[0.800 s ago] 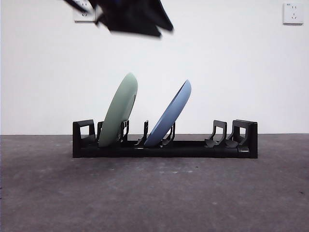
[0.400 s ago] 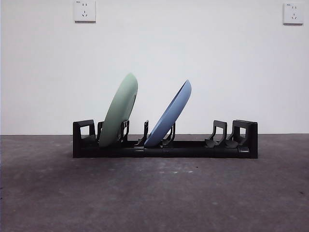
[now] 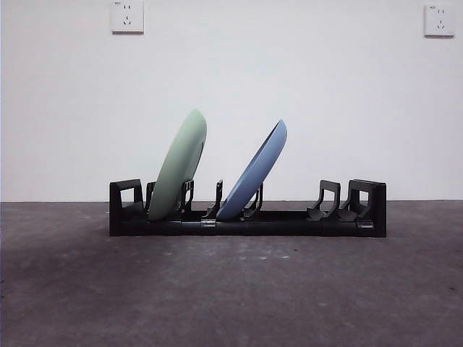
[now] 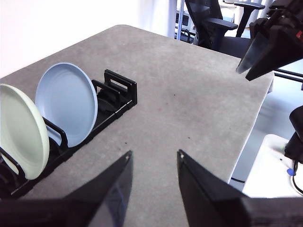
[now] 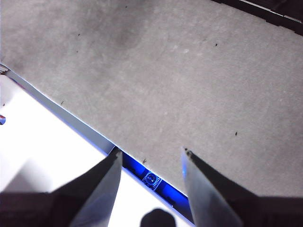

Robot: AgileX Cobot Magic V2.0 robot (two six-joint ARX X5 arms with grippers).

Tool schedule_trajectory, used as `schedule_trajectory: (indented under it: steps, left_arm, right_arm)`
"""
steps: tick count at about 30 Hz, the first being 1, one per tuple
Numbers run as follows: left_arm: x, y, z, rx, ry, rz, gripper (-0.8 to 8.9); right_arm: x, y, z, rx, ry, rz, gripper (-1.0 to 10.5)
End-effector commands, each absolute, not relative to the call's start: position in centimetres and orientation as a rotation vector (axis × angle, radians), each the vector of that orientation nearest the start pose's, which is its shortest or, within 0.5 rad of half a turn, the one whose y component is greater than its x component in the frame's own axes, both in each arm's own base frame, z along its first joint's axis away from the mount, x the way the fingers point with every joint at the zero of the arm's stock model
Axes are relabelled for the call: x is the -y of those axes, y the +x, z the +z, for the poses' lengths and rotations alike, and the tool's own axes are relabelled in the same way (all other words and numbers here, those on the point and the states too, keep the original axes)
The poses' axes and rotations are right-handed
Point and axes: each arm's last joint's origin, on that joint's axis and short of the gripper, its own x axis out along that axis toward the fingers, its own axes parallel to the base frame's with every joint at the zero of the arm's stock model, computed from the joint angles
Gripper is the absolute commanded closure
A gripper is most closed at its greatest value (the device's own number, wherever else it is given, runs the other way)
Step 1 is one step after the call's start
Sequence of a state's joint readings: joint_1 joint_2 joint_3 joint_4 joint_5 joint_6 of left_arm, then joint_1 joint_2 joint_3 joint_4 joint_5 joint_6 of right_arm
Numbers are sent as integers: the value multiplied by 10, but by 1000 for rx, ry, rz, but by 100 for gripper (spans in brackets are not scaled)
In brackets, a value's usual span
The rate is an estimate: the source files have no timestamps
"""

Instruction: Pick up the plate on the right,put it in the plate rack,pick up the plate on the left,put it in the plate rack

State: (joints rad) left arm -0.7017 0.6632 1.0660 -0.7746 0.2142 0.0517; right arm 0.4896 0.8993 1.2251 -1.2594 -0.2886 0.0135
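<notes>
The black plate rack stands across the middle of the table. Two plates lean in it: a pale green plate near its left end and a blue plate just right of that one. In the left wrist view the green plate, the blue plate and the rack lie well off from my left gripper, which hangs open and empty above bare table. My right gripper is open and empty over the table's edge. It also shows in the left wrist view as dark right gripper jaws.
Two wall sockets sit high on the white wall behind. Beyond the table's edge stands an office chair. The rack's right-hand slots hold nothing.
A dark arm that blurred across the top of the front view one second ago has left the picture. The plates and rack have not moved.
</notes>
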Motion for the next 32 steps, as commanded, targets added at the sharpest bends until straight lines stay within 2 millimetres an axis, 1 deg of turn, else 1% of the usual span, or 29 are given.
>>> schedule_trajectory:
  steps: [1,2,3,4,6,7,23,32]
  left_arm:
    - [72,75,382,-364,145,-919,668]
    - [72,75,381,-371,146,-919,697]
    - [73,76,380,-378,148,-919,757]
    - [73,76,380,-384,150,-918,826]
    - [74,77,379,-388,151,-918,821]
    - [74,78,379,-389,151,-918,821]
    - [75,78,379,-393,153,-918,818]
    - [76,80,378,-407,155,-918,818]
  right_arm:
    - [-67,107,366,-960,-91,721,730]
    - [-67,107,366,-961,-91,721,731]
    - [-67,107,366,-964,-91,720,744]
    - [-67,107,366,-967,-92,720,796]
    - [-66,107,366,-969,-93,720,924]
    - [-66,107,366,-967,-98,723,968]
    - [-66,107,365,-984,-79,686,945]
    - [-63,109,365,-965,-143,561,945]
